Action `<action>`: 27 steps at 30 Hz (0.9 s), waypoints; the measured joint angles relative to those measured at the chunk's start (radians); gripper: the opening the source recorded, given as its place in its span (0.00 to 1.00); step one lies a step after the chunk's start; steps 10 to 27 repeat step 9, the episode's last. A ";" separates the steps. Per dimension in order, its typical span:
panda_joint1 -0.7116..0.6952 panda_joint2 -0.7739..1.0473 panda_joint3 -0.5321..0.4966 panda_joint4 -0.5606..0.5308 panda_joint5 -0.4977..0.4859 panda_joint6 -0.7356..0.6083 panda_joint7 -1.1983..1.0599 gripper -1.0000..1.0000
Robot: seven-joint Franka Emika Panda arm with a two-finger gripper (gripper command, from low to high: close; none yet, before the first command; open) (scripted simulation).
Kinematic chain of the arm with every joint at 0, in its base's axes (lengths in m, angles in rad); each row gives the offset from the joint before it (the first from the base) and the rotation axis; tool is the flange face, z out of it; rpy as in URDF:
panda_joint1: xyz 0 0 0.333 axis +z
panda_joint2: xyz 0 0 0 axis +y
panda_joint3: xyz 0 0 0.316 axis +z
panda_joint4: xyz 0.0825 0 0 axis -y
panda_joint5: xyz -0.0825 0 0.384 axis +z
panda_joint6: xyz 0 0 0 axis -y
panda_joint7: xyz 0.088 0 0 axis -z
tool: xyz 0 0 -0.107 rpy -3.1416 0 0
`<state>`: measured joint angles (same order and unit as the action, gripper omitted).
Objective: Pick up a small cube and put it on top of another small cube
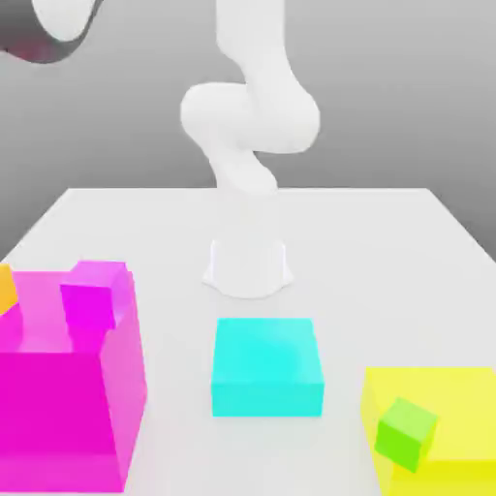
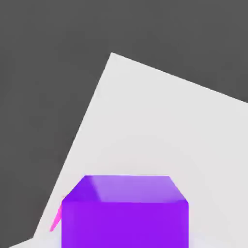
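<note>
While the hand pinches the small purple cube [image 2: 125, 211] above the white desk [image 1: 387, 252], keep it level during carry.

No readable text, labels, brands, numbers or signs are showing anywhere; the cubes, blocks and desk [image 1: 387, 232] are all presenting plain, unmarked surfaces.

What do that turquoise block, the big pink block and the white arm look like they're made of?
These are computer renders, so this is only a guess. The turquoise block looks like matte plastic or foam: flat colour, no shine. The big pink block seems slightly see-through, like tinted plastic or resin. The white arm looks like smooth moulded plastic with soft shading.
</note>
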<state>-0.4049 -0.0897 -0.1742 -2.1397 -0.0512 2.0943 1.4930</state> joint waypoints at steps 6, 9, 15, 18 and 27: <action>-0.022 0.019 -0.015 -0.099 0.040 0.077 0.080 1.00; -0.022 0.019 -0.015 -0.099 0.040 0.077 0.079 1.00; -0.022 0.019 -0.015 -0.099 0.040 0.077 0.079 1.00; -0.022 0.019 -0.015 -0.099 0.040 0.077 0.079 1.00; -0.022 0.019 -0.015 -0.099 0.040 0.077 0.079 1.00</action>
